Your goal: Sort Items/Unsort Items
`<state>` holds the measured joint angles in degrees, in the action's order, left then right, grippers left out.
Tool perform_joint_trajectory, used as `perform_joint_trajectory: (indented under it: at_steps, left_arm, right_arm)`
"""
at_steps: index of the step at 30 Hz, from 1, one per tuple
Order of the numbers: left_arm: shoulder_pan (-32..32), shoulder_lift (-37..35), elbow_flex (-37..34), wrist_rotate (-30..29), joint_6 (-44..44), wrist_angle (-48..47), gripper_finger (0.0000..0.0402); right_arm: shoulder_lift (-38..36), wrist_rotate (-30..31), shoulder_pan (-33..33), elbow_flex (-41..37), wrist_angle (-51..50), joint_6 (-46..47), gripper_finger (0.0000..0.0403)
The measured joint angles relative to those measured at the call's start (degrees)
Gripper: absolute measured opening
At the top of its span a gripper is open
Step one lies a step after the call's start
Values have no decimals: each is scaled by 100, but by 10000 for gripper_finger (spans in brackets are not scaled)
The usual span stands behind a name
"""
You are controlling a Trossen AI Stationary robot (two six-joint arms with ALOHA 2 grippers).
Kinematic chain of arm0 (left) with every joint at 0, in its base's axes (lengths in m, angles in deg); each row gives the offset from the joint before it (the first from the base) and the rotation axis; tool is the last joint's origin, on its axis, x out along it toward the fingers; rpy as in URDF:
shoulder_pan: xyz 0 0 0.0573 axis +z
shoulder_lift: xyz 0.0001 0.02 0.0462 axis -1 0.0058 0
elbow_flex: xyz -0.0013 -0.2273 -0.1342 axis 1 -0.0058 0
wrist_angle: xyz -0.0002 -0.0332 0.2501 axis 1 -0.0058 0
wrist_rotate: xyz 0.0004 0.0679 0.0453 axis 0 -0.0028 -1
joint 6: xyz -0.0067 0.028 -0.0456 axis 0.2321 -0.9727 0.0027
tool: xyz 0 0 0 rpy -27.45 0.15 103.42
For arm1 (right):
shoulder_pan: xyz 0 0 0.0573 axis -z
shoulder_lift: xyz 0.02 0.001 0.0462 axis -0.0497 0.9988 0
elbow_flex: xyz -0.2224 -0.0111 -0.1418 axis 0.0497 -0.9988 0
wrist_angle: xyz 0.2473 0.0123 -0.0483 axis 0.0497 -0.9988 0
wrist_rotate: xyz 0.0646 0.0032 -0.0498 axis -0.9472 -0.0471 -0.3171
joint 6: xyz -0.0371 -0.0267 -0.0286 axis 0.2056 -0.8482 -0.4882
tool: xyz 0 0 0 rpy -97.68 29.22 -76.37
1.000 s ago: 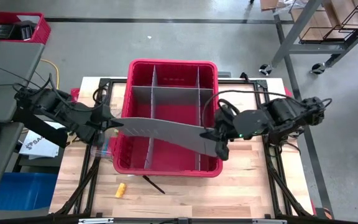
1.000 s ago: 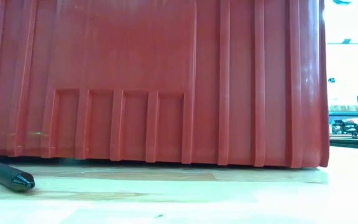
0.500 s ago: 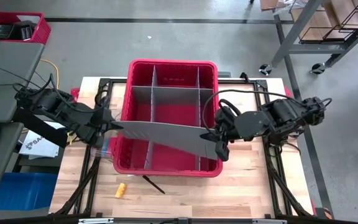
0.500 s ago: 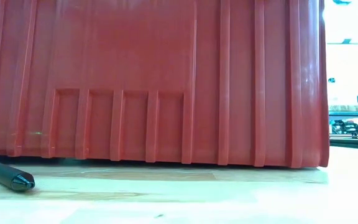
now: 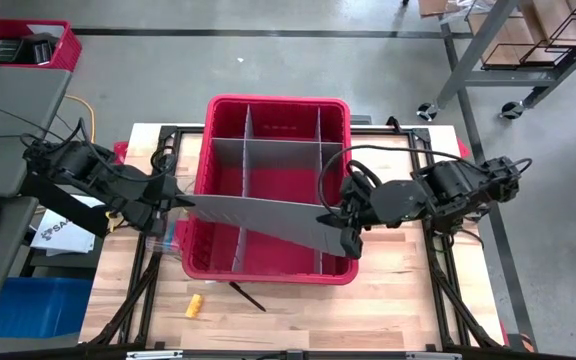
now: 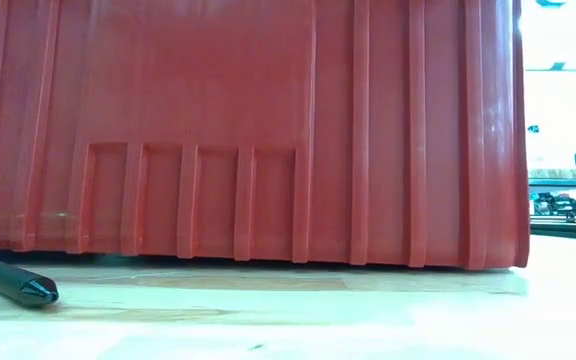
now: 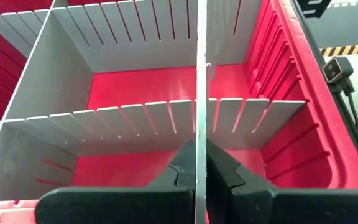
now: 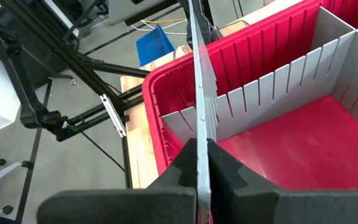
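Divider (image 5: 258, 213) spans the bin (image 5: 278, 105) crosswise, pinched at its ends by closed left gripper (image 5: 176, 199) and right gripper (image 5: 340, 222), the right one nearer the high camera.

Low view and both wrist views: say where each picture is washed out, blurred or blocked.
Low view: the red bin fills the frame, the room at its right edge is blown out white, the near table is soft. Left wrist view: the grey divider is edge-on, splitting the picture. Right wrist view: the same, with blurred fingers.
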<state>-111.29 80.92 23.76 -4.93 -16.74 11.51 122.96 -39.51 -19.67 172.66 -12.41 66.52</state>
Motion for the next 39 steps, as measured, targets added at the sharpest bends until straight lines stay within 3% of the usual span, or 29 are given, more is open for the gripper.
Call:
perform_joint_trajectory:
  at_steps: [9,24,35,39]
  left_arm:
    - [2,-7,4,153,-35,-262,0]
    - [4,-8,2,22,-34,23,0]
    - [2,-30,-9,32,11,-260,0]
    - [0,-30,-9,20,9,-257,0]
  right_arm:
    - [87,-72,-25,0,-174,0,0]
    - [149,436,145,20,-1378,-414,0]
    - [96,302,225,7,121,-890,0]
    - [96,455,223,7,178,-997,0]
